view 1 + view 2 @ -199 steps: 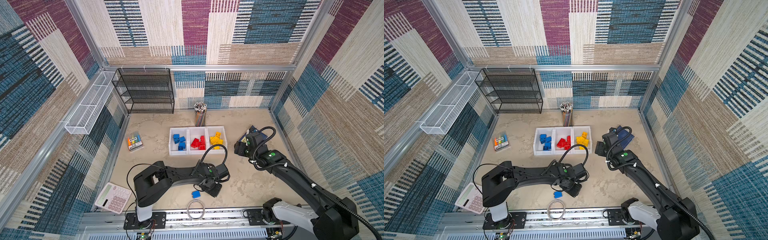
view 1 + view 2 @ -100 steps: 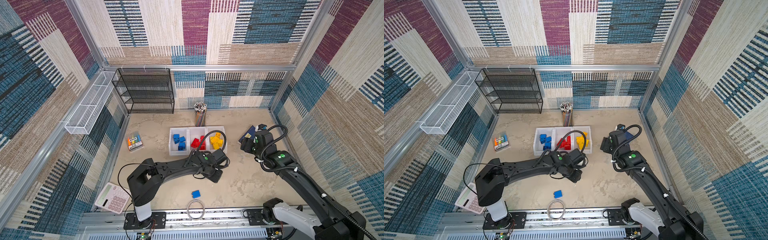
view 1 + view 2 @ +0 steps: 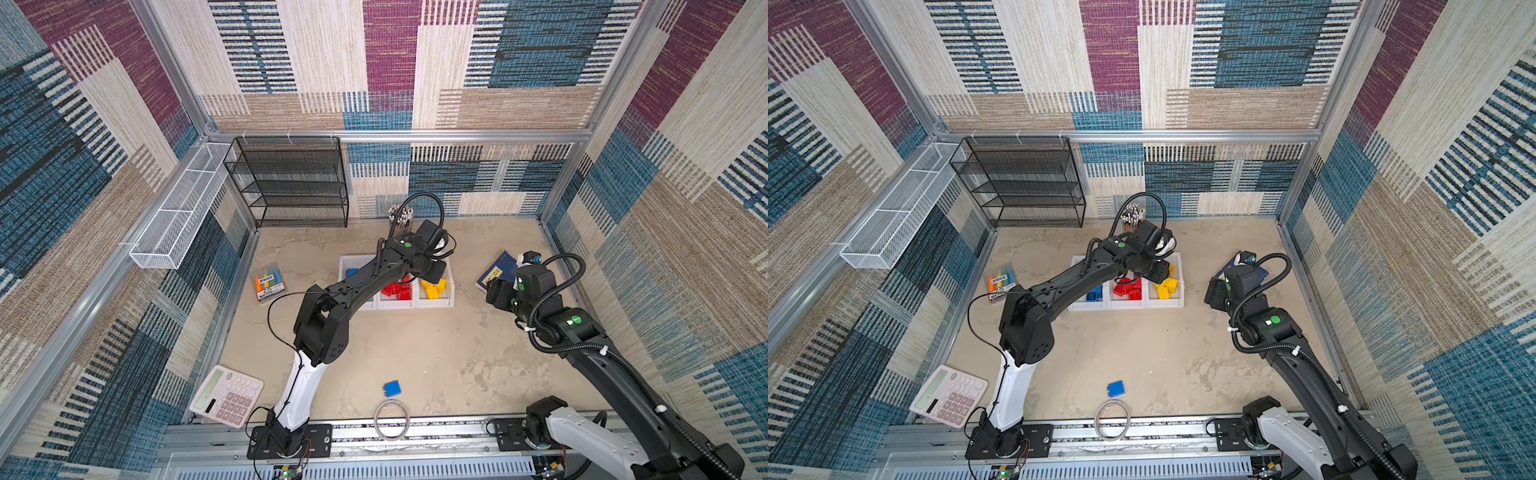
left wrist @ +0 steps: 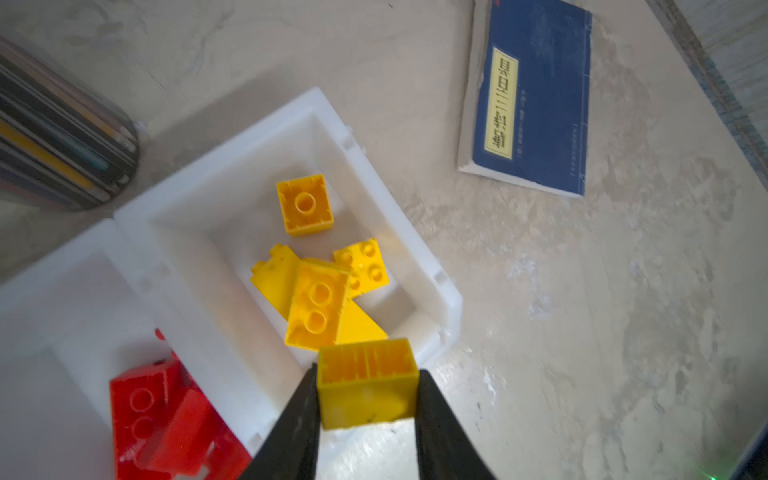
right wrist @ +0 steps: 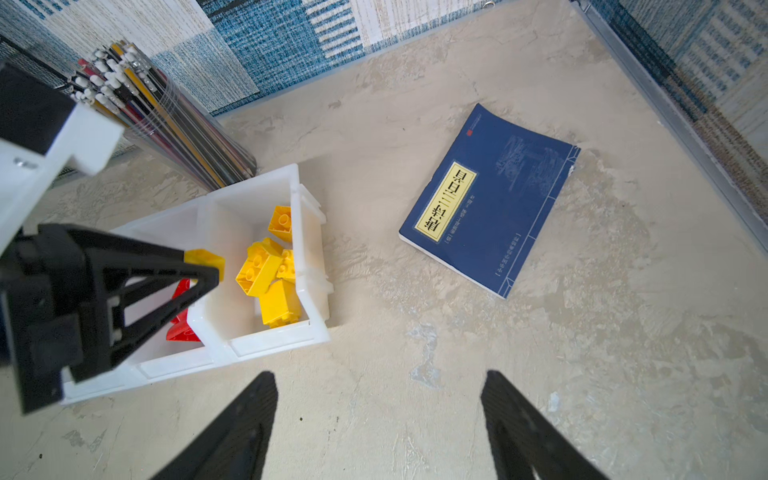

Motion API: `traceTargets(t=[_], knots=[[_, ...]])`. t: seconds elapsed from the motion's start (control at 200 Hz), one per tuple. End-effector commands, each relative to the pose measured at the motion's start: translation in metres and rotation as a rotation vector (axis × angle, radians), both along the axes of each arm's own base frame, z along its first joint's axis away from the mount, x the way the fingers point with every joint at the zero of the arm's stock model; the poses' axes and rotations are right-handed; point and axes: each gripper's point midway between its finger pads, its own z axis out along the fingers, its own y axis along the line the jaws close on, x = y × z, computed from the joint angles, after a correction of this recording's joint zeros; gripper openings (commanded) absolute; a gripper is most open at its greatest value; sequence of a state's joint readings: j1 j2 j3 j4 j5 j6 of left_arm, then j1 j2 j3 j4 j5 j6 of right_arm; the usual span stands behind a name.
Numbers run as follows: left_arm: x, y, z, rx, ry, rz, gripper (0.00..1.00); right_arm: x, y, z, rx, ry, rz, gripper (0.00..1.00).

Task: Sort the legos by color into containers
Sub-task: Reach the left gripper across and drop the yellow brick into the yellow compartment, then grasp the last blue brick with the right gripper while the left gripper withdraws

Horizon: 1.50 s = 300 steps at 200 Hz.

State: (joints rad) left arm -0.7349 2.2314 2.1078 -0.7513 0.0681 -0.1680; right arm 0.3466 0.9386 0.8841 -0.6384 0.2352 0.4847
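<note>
Legos [image 3: 397,289] nearly all in the containers [image 3: 395,305], one yellow lego [image 4: 368,384] pinched aloft.
Clamped between the black fingers [image 4: 299,415] of the left gripper [image 4: 365,372], hollow underside toward the wrist view, studs hidden, just above the rim of the yellow bin [image 4: 216,160]. Red legos [image 4: 166,415] cut off at the frame edge in the neighbouring bin [image 4: 83,332]; blue legos [image 3: 1094,294] largely covered by the left arm [image 3: 1067,286] in both top views. Lone blue lego [image 3: 392,388] on the table [image 3: 436,353] near a wire coil [image 3: 391,419]. Right gripper [image 5: 378,376] spread and empty over the table near a blue book [image 5: 490,199]. Pencil holder [image 4: 62,137] blurred in the left wrist view.
</note>
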Motion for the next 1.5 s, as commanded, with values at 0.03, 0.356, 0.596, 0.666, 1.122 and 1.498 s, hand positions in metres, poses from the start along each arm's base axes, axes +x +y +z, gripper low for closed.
traceTargets(t=[0.03,0.356,0.596,0.666,1.122,1.498], knots=[[0.018,0.009,-0.012,0.042,0.012,0.004,0.37,-0.002,-0.002,0.004,-0.011,0.004,0.001,0.8],[0.049,0.014,-0.01,0.008,-0.017,0.053,0.54,-0.001,0.001,0.001,-0.014,0.016,0.021,0.82],[0.04,0.021,0.014,-0.04,-0.029,0.058,0.58,0.01,0.011,0.02,-0.045,-0.022,0.095,0.84],[0.033,0.032,0.028,-0.071,-0.047,0.074,0.58,0.014,0.018,0.018,-0.046,-0.01,0.131,0.84],[-0.073,0.219,0.012,-0.116,0.005,0.402,0.59,-0.02,0.143,-0.06,-0.025,0.261,0.389,0.81],[-0.129,0.28,0.005,-0.147,-0.041,0.576,0.61,-0.098,0.262,-0.122,-0.158,0.512,0.66,0.81]])
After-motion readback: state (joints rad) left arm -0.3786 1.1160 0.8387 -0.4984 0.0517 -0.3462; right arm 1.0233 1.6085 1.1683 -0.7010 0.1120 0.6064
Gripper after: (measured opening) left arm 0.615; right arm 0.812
